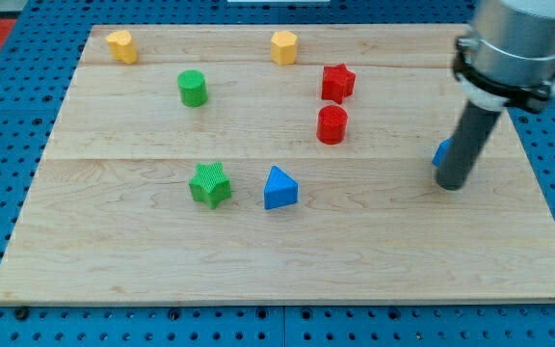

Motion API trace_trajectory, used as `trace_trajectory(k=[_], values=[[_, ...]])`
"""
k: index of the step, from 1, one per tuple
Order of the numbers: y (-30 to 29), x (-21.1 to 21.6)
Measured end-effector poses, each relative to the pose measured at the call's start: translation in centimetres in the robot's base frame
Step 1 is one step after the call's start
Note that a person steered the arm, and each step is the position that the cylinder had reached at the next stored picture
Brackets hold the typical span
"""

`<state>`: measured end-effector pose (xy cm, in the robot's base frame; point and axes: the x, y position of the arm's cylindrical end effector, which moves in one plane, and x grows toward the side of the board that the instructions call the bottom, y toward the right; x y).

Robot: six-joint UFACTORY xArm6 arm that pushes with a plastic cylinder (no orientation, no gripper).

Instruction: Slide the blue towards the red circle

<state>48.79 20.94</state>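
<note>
Blue triangle (279, 188) is being left low middle; my tip (450, 183), clawless, is being pressed against a half-hidden blue block (441, 152), right of the red circle (331, 124).

Board (287, 260) layout: two yellow blocks (120, 45) (284, 46) along the view's top. Green cylinder (193, 88) below them, left. Red star (337, 82) just above red cylinder (331, 124). Green star (210, 184) left of blue triangle (279, 188). My tip (450, 184) at far right, touching a partly hidden blue block (441, 152).
</note>
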Motion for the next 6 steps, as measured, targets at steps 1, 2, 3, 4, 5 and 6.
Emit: trace_trajectory(k=[1,2,3,4,5,6], values=[[3.1,-1.6],[-0.4,-7.4],[-2.1,-11.2],[-0.7,-8.6],[-1.2,-5.1],[-5.0,-4.3]])
